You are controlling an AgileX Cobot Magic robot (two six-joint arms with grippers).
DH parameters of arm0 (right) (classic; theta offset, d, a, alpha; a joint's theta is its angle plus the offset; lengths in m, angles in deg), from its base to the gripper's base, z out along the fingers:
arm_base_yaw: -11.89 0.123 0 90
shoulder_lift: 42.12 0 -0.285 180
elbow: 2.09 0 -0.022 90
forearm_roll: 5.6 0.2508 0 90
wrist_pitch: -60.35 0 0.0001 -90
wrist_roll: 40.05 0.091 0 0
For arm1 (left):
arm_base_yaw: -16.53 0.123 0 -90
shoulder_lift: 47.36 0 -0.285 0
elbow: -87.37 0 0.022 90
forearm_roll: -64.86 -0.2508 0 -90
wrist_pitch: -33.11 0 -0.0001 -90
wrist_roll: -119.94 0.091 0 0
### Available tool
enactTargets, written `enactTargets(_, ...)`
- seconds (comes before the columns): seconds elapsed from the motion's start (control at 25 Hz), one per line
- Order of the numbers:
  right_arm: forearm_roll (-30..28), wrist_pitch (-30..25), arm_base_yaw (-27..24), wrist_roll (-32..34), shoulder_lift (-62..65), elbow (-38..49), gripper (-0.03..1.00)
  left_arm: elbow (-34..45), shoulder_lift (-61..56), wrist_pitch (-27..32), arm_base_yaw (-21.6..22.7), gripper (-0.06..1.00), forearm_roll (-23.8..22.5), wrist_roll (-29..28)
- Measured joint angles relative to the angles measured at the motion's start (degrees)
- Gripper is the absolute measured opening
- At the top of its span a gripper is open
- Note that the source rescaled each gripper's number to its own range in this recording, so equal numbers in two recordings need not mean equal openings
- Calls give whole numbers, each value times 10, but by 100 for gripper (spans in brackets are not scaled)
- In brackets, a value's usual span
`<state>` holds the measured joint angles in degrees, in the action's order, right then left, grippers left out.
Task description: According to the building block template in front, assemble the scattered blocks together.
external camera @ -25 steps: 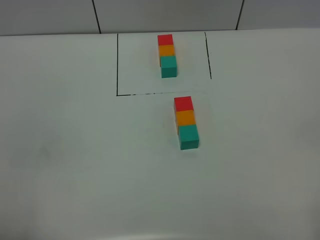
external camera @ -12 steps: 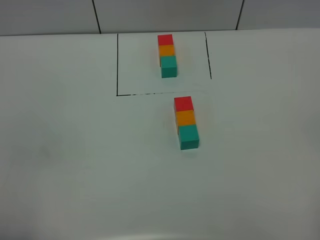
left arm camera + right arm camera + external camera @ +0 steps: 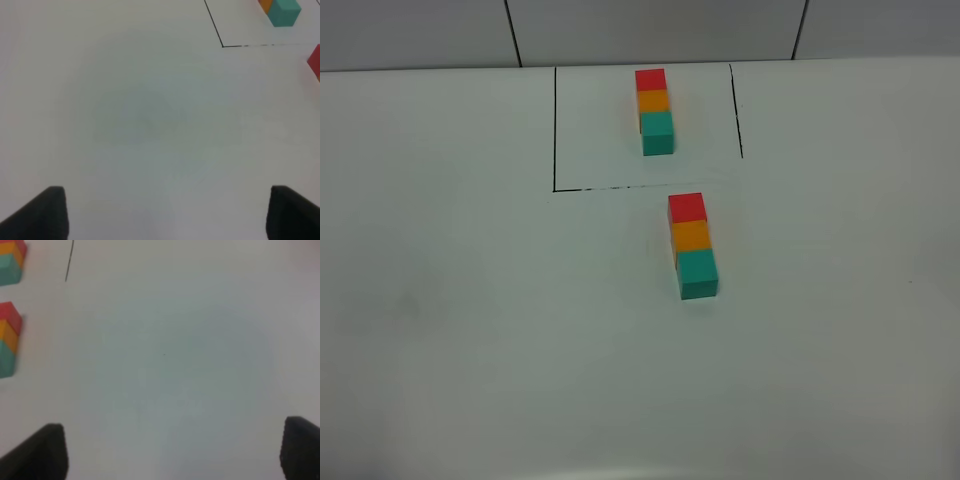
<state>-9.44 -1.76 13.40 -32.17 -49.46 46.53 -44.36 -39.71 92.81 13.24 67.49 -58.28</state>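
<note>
The building block template (image 3: pixel 655 110) is a red, orange and teal row inside a thin black outline (image 3: pixel 554 130) at the back of the table. In front of it the scattered blocks touch in one straight row: red cube (image 3: pixel 686 207), orange cube (image 3: pixel 690 235), teal cube (image 3: pixel 698 273). Neither arm shows in the exterior view. In the left wrist view my left gripper (image 3: pixel 165 210) is open and empty over bare table, with the template's teal end (image 3: pixel 285 12) far off. My right gripper (image 3: pixel 172 450) is open and empty; the row (image 3: pixel 7 337) lies at that view's edge.
The white table (image 3: pixel 470 320) ends at a tiled wall (image 3: pixel 650 30) behind the outline. The table's front edge (image 3: pixel 620 472) shows at the bottom of the exterior view.
</note>
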Motion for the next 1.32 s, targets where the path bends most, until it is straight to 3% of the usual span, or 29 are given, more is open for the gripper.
enactTargets(0.36,38,1,0,-56,0,0,72,0,0,0,0,74,0,0)
enactTargets(1.32,42,4,0,-60,0,1,72,0,0,0,0,74,0,0)
